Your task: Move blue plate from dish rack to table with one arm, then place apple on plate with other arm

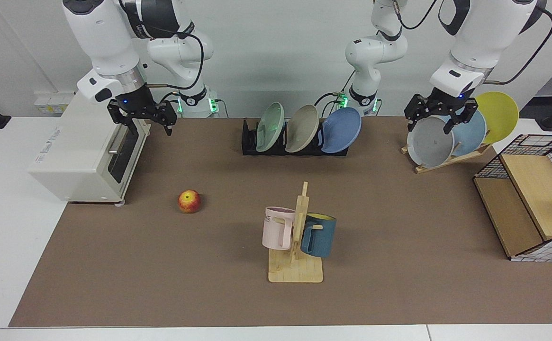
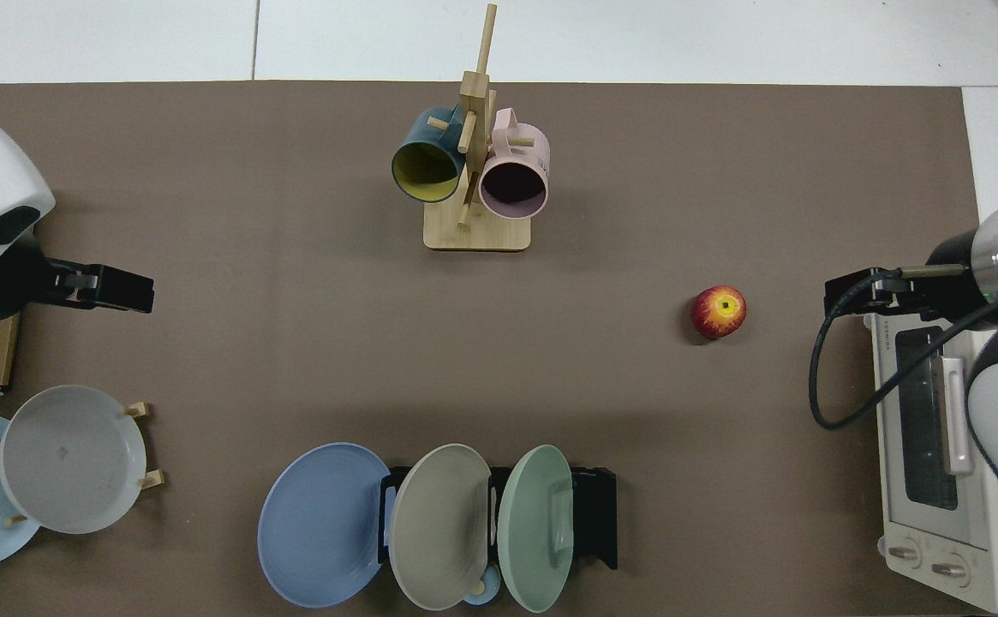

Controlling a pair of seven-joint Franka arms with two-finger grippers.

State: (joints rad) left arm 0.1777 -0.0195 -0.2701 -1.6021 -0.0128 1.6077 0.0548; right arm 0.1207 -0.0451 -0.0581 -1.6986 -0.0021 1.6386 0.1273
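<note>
The blue plate [image 1: 342, 129] [image 2: 320, 524] leans in the end slot of the black dish rack [image 1: 248, 142] [image 2: 599, 514], at the back of the brown-matted table [image 1: 399, 227] [image 2: 293, 326]. The apple [image 1: 189, 201] [image 2: 719, 312] rests on the mat, out in front of the toaster oven. My right gripper [image 1: 150, 127] [image 2: 850, 291] hangs open and holds nothing, high above the mat in front of the oven and nearly over the apple. My left gripper [image 1: 429, 125] [image 2: 126, 291] hovers open high above the mat in front of the wooden plate stand, far from the rack.
A beige plate [image 1: 303, 128] and a green plate [image 1: 270, 127] share the rack. The toaster oven [image 1: 86, 151], a mug tree [image 1: 299, 237] with two mugs, the wooden stand with grey [image 1: 428, 142], sky-blue and yellow plates, and a wire-and-wood shelf [image 1: 531, 199] ring the mat.
</note>
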